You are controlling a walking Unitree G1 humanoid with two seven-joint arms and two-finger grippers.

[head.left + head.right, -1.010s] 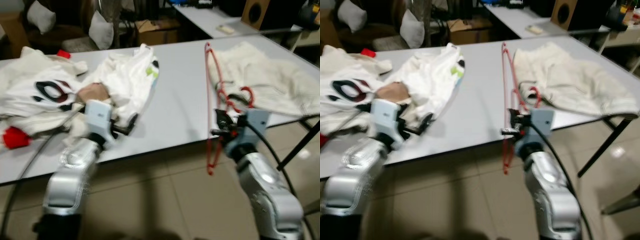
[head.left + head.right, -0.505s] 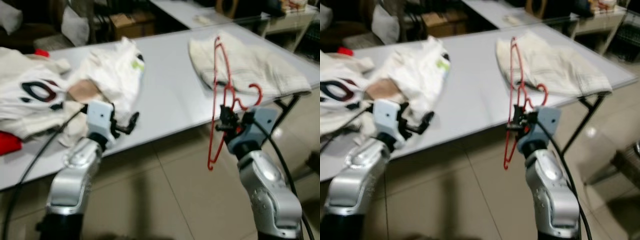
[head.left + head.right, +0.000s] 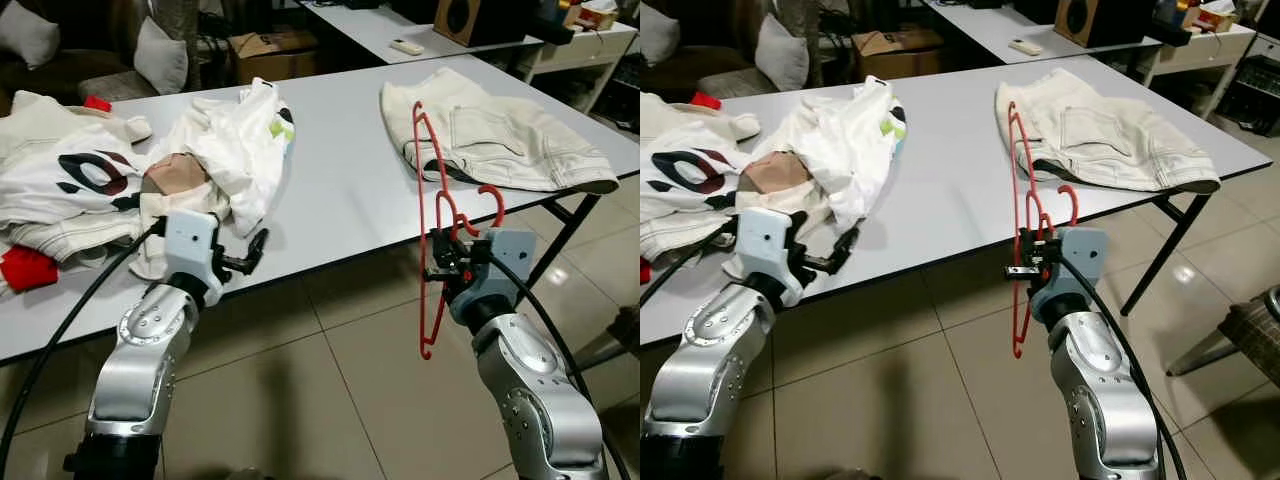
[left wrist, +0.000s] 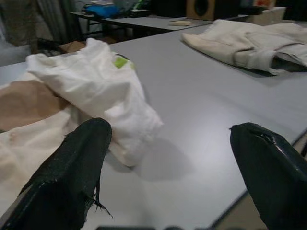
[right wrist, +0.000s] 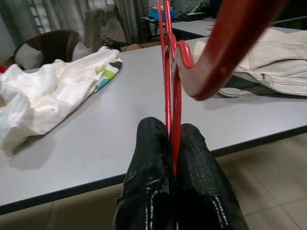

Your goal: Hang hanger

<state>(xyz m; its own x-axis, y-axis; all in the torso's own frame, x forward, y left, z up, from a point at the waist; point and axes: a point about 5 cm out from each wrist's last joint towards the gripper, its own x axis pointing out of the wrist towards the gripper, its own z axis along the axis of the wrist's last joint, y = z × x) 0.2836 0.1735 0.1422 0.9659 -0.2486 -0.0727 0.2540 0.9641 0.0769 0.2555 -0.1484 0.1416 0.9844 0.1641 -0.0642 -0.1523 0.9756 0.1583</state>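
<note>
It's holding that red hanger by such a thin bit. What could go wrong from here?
Three things, as a guess. The right gripper pinches only the thin red wire hanger near its neck, so it could swivel or slip. The hanger's lower end hangs beside the edge of the grey table and might knock it as the robot moves. The cream shorts lie close by, where the hook could snag them. The left gripper is open and bears none of the hanger.
</note>
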